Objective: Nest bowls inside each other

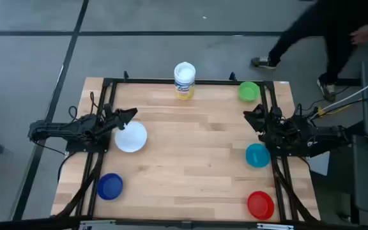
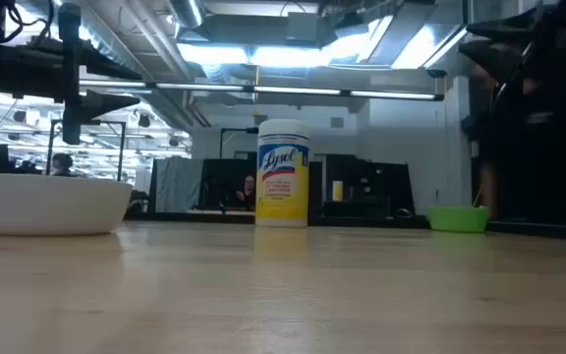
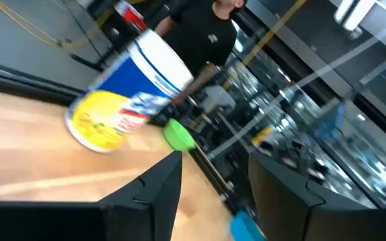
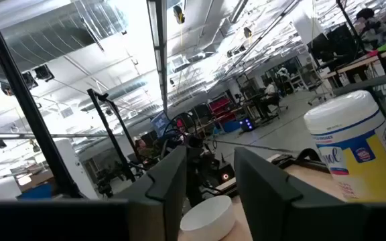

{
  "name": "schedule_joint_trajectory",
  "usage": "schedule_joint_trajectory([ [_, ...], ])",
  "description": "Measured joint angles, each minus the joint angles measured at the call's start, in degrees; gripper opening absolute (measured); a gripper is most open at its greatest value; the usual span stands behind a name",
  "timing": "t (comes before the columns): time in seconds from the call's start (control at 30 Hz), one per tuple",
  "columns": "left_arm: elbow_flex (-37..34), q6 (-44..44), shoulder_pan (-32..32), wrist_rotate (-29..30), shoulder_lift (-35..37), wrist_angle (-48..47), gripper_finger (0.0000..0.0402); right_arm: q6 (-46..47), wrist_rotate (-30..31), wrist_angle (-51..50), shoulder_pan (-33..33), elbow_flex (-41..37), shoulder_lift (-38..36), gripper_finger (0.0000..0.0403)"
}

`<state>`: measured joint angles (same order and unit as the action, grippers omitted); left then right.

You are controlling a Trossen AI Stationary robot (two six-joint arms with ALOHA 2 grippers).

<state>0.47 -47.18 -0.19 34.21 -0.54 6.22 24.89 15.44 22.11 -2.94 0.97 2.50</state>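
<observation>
At the far edge of the table, a yellow canister with a white lid is seen, its label reading "Lysol" in the low view. The tabletop is of pale wooden planks framed by black rails, set on a grey floor; a hall with bright ceiling lights and pipework is seen behind it, and a person in dark clothes is seen beyond the far right corner. The left gripper is held empty above the white bowl, jaws parted. The right gripper is held empty, jaws parted, between the green bowl and the teal bowl. The blue bowl and red bowl are placed at the near corners, all five well apart.
</observation>
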Motion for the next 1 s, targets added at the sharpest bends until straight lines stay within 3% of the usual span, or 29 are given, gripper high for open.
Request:
schedule_joint_trajectory([
  [0.13,0.0,0.0,0.0,3.7,0.0,0.0,0.0169,0.5,0.0,0.0,0.0,0.0,0.0,0.0125],
  [0.4,0.0,1.6,0.0,5.1,0.0,-0.3,0.0169,1.7,0.0,0.0,0.0,0.0,0.0,0.0108],
  [1.0,0.0,1.5,0.0,-1.9,0.0,0.6,0.0169,1.7,2.3,2.6,0.0,0.0,0.0,0.011],
])
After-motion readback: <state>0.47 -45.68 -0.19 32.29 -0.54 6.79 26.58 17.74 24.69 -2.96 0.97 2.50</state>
